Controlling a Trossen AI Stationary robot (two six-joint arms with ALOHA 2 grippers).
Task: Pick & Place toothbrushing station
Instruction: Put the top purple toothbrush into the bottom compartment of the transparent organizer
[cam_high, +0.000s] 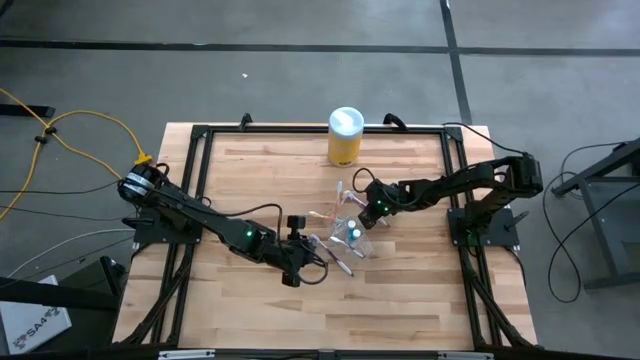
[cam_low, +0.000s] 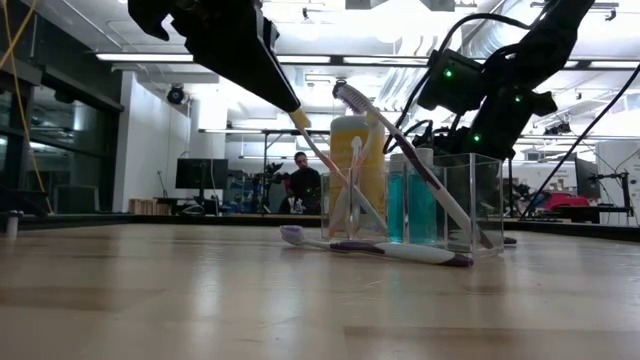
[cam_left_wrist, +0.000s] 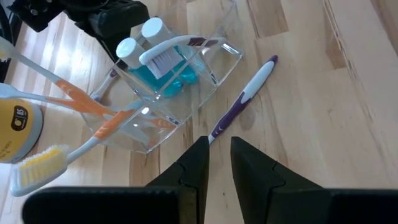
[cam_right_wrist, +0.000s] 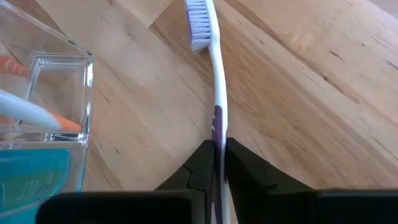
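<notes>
I judge the job a good part done. The clear cup (cam_left_wrist: 186, 107) stands mid-table (cam_left_wrist: 323, 124) with two small blue bottles (cam_left_wrist: 166, 78) in one compartment and orange toothbrushes (cam_left_wrist: 87, 106) leaning out of another. Two brushes look left to place. My right pincer (cam_right_wrist: 216, 155) is clamped on the handle of a purple-and-white toothbrush (cam_right_wrist: 217, 93), held over bare wood just beside the cup. A purple toothbrush (cam_left_wrist: 245, 99) lies flat on the table near the cup, its handle end right at my left pincer (cam_left_wrist: 219, 158); that pincer is partly open. The exact count of brushes in the cup is hard to make out through the clear walls.
</notes>
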